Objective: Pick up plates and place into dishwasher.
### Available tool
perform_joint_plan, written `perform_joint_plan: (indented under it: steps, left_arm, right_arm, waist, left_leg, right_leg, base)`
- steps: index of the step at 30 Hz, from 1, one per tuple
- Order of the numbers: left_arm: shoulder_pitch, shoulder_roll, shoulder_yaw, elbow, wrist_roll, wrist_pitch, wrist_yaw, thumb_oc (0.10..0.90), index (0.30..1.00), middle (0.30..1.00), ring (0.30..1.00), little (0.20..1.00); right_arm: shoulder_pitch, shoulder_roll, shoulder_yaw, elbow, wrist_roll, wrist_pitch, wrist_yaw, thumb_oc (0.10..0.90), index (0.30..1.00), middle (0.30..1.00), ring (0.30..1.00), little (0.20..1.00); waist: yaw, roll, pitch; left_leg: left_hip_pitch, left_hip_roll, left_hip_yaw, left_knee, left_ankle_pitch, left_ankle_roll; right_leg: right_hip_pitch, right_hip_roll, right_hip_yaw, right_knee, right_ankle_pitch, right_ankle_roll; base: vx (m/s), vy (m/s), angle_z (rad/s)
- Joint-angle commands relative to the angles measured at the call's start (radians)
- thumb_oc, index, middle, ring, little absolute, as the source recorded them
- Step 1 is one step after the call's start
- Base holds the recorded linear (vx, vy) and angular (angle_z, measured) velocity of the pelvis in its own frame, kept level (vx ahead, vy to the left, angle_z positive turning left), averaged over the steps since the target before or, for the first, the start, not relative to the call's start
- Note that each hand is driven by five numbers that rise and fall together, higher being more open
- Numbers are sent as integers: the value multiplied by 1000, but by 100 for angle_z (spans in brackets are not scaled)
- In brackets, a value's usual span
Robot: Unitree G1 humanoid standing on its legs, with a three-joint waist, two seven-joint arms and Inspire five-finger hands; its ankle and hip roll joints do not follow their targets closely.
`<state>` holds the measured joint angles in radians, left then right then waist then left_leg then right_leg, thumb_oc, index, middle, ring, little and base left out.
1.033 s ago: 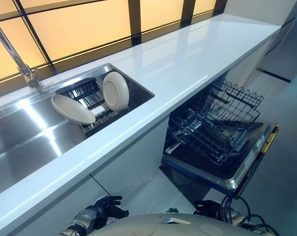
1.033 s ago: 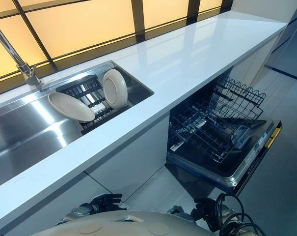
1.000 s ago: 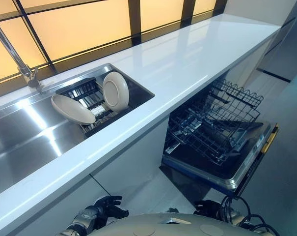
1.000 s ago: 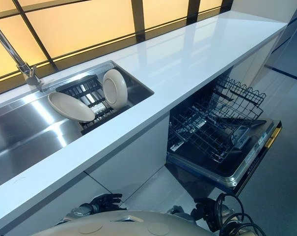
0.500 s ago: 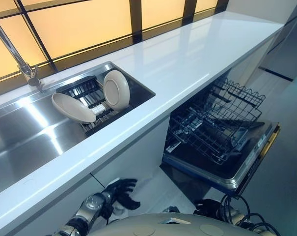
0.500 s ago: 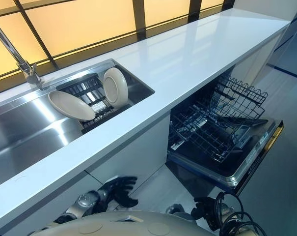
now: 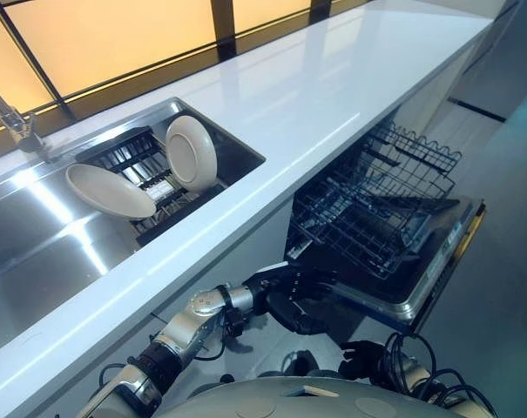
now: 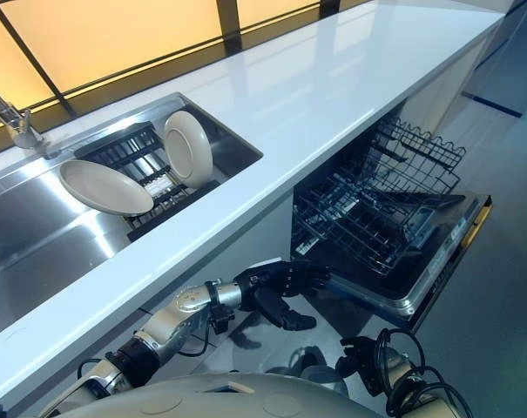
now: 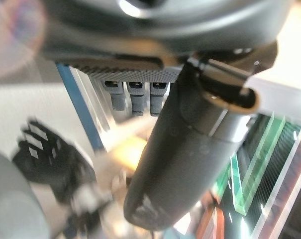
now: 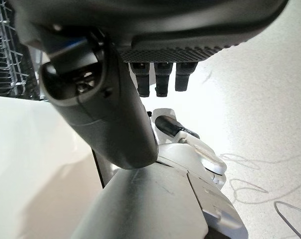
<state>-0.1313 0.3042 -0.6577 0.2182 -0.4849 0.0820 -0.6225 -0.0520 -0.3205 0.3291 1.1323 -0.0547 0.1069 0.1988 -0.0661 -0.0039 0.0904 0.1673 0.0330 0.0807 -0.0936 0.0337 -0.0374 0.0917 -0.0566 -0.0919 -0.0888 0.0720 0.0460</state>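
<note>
One second on, and the left hand had come up from the bottom edge of the view. It now reached forward under the lip of the white counter, with its fingers spread apart and nothing in them. The camera had swung as well, so the whole kitchen sat shifted in the eye views, but the crockery itself had not moved.

Just ahead of those fingertips stood the pulled-out dishwasher rack on its lowered door, close by but not touched. The right hand hung low, nearer the robot than the door's edge; its own wrist view showed its fingers hanging loose around nothing.

Both dishes were up and away to the left of the left hand, beyond the counter's edge and well apart from it. They sat in the black dish rack inside the steel sink.

The upright plate stood nearly on edge, its long axis running up and down and its hollow face turned toward the dishwasher side. The leaning plate lay at a shallow tilt further left. Its long outline ran across the sink, and its near rim rested on the rack.
</note>
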Motion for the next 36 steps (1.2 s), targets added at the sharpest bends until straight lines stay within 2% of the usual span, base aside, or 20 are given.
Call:
perform_joint_plan:
  steps: [1,4,6,9,10,15,20,22,25,29,31,33,34,36]
  left_arm:
    - [-189,-81,-6,-219,-231,-27,-26,800,900,900,900,900]
    - [-246,-100,11,-340,-321,-34,51,800,900,900,900,900]
    - [-277,-106,43,-412,-311,-56,106,800,900,900,900,900]
    - [-310,-91,94,-484,-361,-56,172,800,900,900,900,900]
    - [-314,-86,118,-504,-339,-55,192,800,900,900,900,900]
    - [-330,57,273,-579,-150,-111,375,800,900,900,900,900]
    - [-295,196,481,-603,157,-167,492,800,900,900,900,900]
    - [-274,280,574,-585,315,-202,554,800,900,900,900,900]
    - [-247,376,669,-551,423,-248,606,800,900,900,900,900]
    - [-187,506,774,-476,521,-308,698,800,900,900,900,900]
    - [-163,530,801,-457,543,-319,722,800,900,900,900,900]
    - [-117,583,849,-408,589,-335,792,800,900,900,900,900]
    - [-100,601,864,-391,570,-340,811,800,900,900,900,900]
    - [-75,611,888,-375,578,-350,817,800,900,900,900,900]
  right_arm:
    - [-20,96,84,28,44,-18,30,800,900,900,900,900]
    - [-15,101,97,35,59,-23,21,800,900,900,900,900]
    - [-8,104,103,31,61,-23,15,800,900,900,900,900]
    - [8,100,110,17,58,-20,10,800,900,900,900,900]
    - [17,100,107,10,56,-21,7,800,900,900,900,900]
    - [62,94,86,-11,55,-30,-4,800,900,900,900,900]
    - [90,81,50,24,37,-66,8,800,900,900,900,900]
    - [97,76,40,33,39,-73,10,800,900,900,900,900]
    - [99,69,31,45,41,-83,16,800,900,900,900,900]
    - [98,64,15,45,50,-84,21,800,900,900,900,900]
    - [98,63,13,42,49,-82,21,800,900,900,900,900]
    - [103,61,7,39,35,-77,23,800,900,900,900,900]
    - [105,60,6,36,31,-76,22,800,900,900,900,900]
    - [105,55,3,29,31,-70,27,800,900,900,900,900]
  waist:
    - [-3,2,10]
    - [-8,0,6]
    - [-10,-1,3]
    - [-10,1,0]
    - [-8,1,-2]
    - [15,9,-15]
    - [49,10,-29]
    - [66,10,-36]
    - [84,12,-44]
    - [106,20,-49]
    - [109,22,-48]
    - [116,28,-46]
    - [118,30,-46]
    - [122,32,-45]
  left_leg:
    - [-22,-74,27,6,-78,62]
    - [-22,-72,25,6,-79,62]
    - [-22,-71,23,6,-80,61]
    - [-23,-70,14,6,-78,58]
    - [-24,-71,12,6,-78,57]
    - [-34,-75,-15,6,-68,51]
    - [-35,-82,-39,6,-63,46]
    - [-35,-86,-52,6,-60,44]
    - [-38,-88,-62,6,-56,42]
    - [-42,-93,-75,6,-51,42]
    - [-43,-94,-78,6,-50,42]
    - [-44,-97,-81,6,-48,43]
    - [-44,-98,-85,6,-48,44]
    - [-44,-98,-86,6,-48,44]
  right_leg:
    - [-3,26,10,78,-62,55]
    - [3,28,12,69,-60,52]
    - [6,28,12,64,-59,50]
    - [12,29,9,52,-57,47]
    - [15,28,5,48,-56,46]
    - [24,23,-22,38,-60,43]
    - [38,19,-55,32,-70,38]
    - [44,18,-66,32,-74,36]
    - [45,15,-73,36,-79,34]
    - [43,8,-81,48,-85,34]
    - [41,7,-82,52,-86,34]
    - [37,3,-84,58,-87,35]
    - [36,1,-84,60,-88,36]
    - [35,-1,-85,64,-90,36]
  base:
    - [20,-50,-3]
    - [28,-49,-1]
    - [12,-35,-1]
    - [0,0,0]
    - [0,0,0]
    - [0,6,2]
    - [33,25,17]
    - [44,41,20]
    - [42,41,16]
    - [24,39,21]
    - [9,39,12]
    - [6,68,10]
    - [7,52,12]
    - [4,36,8]
